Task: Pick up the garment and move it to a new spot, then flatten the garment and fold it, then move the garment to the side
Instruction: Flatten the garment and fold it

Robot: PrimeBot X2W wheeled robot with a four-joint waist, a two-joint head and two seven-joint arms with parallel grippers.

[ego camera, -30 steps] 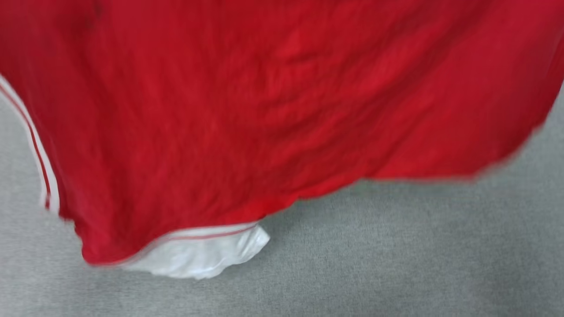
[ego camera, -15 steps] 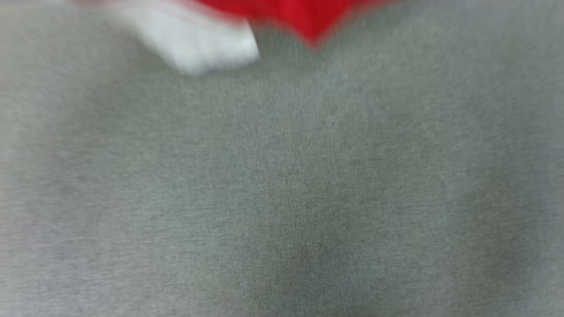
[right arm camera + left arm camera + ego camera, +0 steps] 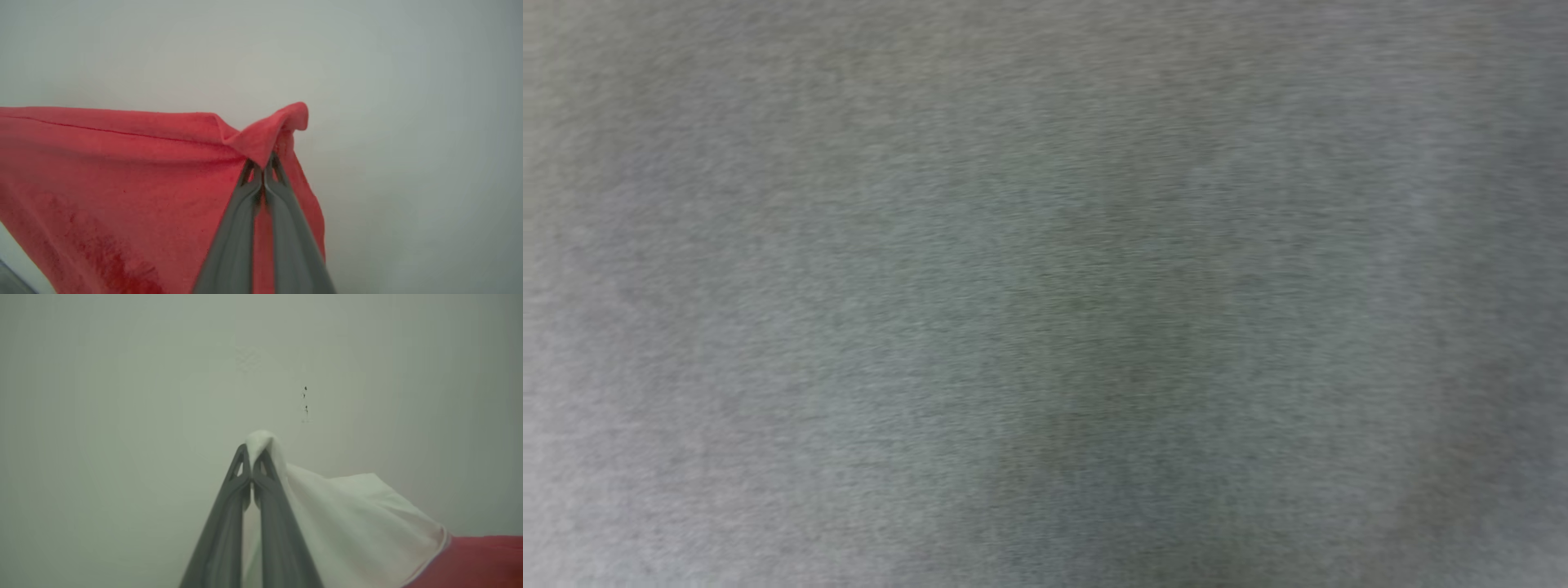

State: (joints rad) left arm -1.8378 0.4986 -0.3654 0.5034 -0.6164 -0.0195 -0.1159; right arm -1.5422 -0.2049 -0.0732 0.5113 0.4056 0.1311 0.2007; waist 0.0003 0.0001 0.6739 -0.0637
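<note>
The garment hangs in the air between my two grippers. In the left wrist view my left gripper [image 3: 252, 451] is shut on a white sleeve of the garment [image 3: 351, 522], whose cloth bunches over the fingertips and drapes down to the right, where red fabric begins. In the right wrist view my right gripper [image 3: 263, 163] is shut on a folded red edge of the garment [image 3: 122, 171], and the red cloth spreads away to the left below a straight hem.
The head view takes in a blurred grey fabric-like surface [image 3: 1045, 294]. Behind both grippers stands a plain pale wall [image 3: 122, 396], with a few small dark marks [image 3: 305, 400] in the left wrist view.
In the head view the red and white garment slid upward and out of the picture within a second, leaving the grey surface; the blur suggests the camera itself is moving.
</note>
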